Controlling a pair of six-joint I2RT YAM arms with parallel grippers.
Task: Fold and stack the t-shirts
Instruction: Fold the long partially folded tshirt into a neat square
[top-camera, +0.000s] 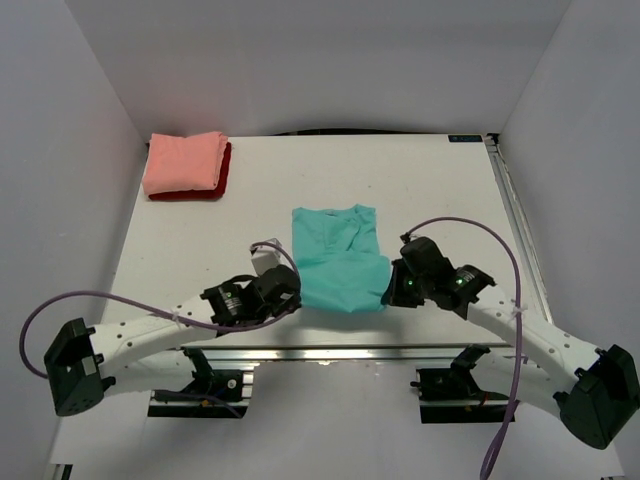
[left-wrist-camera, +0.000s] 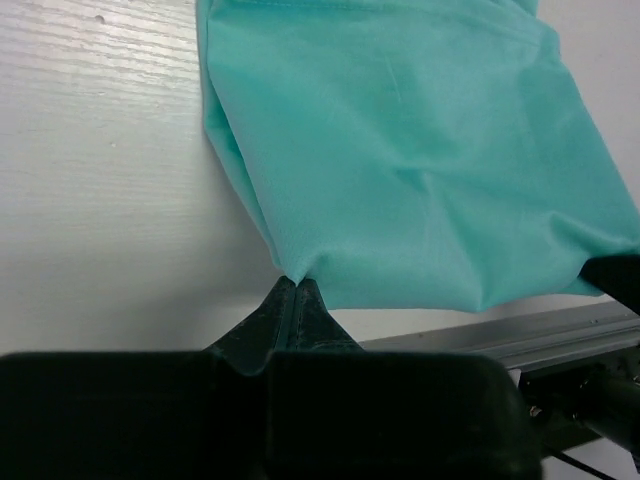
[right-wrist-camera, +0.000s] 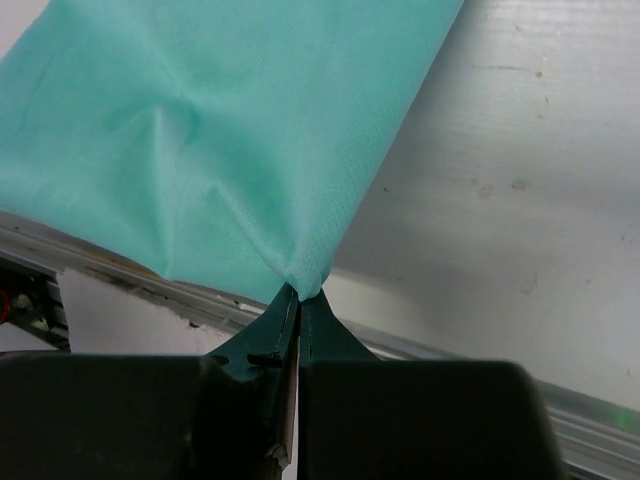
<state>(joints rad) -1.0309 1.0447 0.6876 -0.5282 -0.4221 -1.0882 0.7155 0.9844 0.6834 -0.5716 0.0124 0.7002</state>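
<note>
A teal t-shirt (top-camera: 338, 262) lies in a folded strip at the middle of the table, its near end by the front edge. My left gripper (top-camera: 297, 297) is shut on the near left corner of the teal t-shirt (left-wrist-camera: 420, 150), its fingertips (left-wrist-camera: 298, 283) pinching the cloth. My right gripper (top-camera: 388, 293) is shut on the near right corner of the same shirt (right-wrist-camera: 220, 130), with the fabric bunched at its tips (right-wrist-camera: 303, 292). At the far left, a folded salmon-pink t-shirt (top-camera: 183, 162) rests on top of a folded dark red t-shirt (top-camera: 220, 185).
White walls close in the table on the left, back and right. An aluminium rail (top-camera: 400, 350) runs along the front edge just below the teal shirt's near end. Purple cables (top-camera: 470, 228) loop above both arms.
</note>
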